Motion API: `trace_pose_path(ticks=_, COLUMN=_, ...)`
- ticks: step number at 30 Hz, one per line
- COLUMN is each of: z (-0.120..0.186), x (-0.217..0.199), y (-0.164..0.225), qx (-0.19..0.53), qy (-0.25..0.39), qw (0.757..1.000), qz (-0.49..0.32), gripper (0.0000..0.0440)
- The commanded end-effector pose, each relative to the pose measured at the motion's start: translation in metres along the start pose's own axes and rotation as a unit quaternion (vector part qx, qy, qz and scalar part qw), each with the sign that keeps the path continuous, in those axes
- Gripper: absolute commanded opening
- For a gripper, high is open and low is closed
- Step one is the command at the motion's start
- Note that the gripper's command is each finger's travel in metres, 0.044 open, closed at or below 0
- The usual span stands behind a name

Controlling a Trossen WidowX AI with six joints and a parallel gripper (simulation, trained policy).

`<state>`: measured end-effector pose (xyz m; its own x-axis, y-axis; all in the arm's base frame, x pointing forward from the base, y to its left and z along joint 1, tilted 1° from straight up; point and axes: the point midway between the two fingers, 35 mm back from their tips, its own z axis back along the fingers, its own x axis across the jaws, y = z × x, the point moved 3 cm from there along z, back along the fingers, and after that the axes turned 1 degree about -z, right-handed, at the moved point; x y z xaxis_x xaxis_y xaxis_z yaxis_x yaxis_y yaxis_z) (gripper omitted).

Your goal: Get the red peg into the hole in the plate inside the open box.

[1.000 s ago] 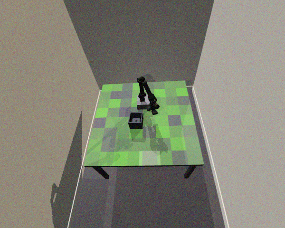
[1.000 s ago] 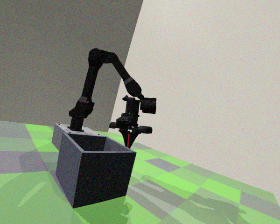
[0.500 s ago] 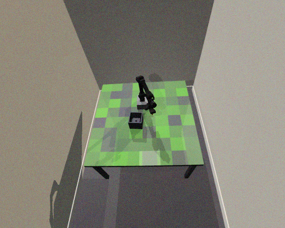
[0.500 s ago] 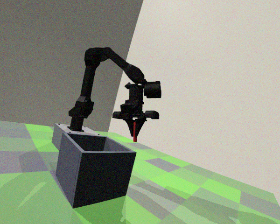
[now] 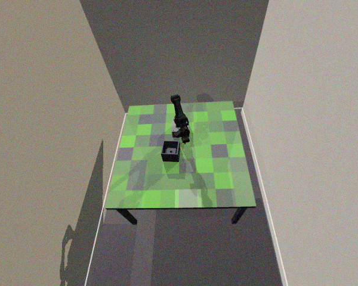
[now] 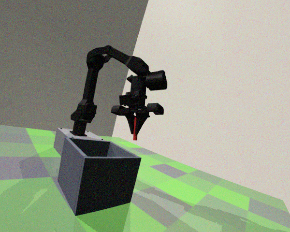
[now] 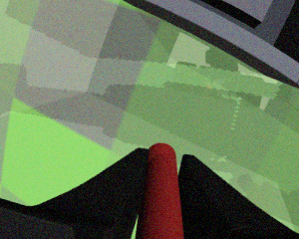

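- At the left of the exterior view, the black jointed arm [image 5: 178, 109] [image 6: 90, 82] rises from its pale, block-shaped base [image 5: 174, 126] [image 6: 59, 140] and reaches over to the right; nothing of the task's own lies at this end.
- Next along stands the open-topped, dark grey square box [image 5: 170, 157] [image 6: 107, 182] [image 7: 229, 36], upright on the green-and-grey checkered table [image 5: 203, 164] [image 6: 200, 192] [image 7: 45, 154]. At its bottom, the top view shows a light grey flat plate [image 5: 174, 149] with a small dark hole [image 5: 170, 151] – no peg in it, so the insertion is all still to do.
- Farther right, the black two-fingered gripper [image 5: 185, 140] [image 6: 135, 132] [image 7: 163, 162] points down, pinching the peg between its fingers. The pick-up looks done; left are the carry over the box, the lining up, the lowering and the full seating.
- Between those fingers is the slim, round red peg [image 5: 184, 143] [image 6: 135, 128] [image 7: 161, 194], held off the table and outside the box, to the right of its opening. It looks close to upright – a plain, smooth rod with an even red colour, its lower end poking out beyond the fingertips, free to lead into the hole.
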<state>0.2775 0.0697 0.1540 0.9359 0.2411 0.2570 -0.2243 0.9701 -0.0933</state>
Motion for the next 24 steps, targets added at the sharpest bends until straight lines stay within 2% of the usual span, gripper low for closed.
trace_pose_path(ticks=1, z=0.002, x=0.0, y=-0.01, qx=-0.007, qy=0.002, qw=1.0, qz=-0.001, gripper=0.0)
trace_pose_path(ticks=24, z=-0.011, x=-0.009, y=-0.076, qx=-0.025, qy=0.053, qw=0.998, qz=-0.027, gripper=0.0)
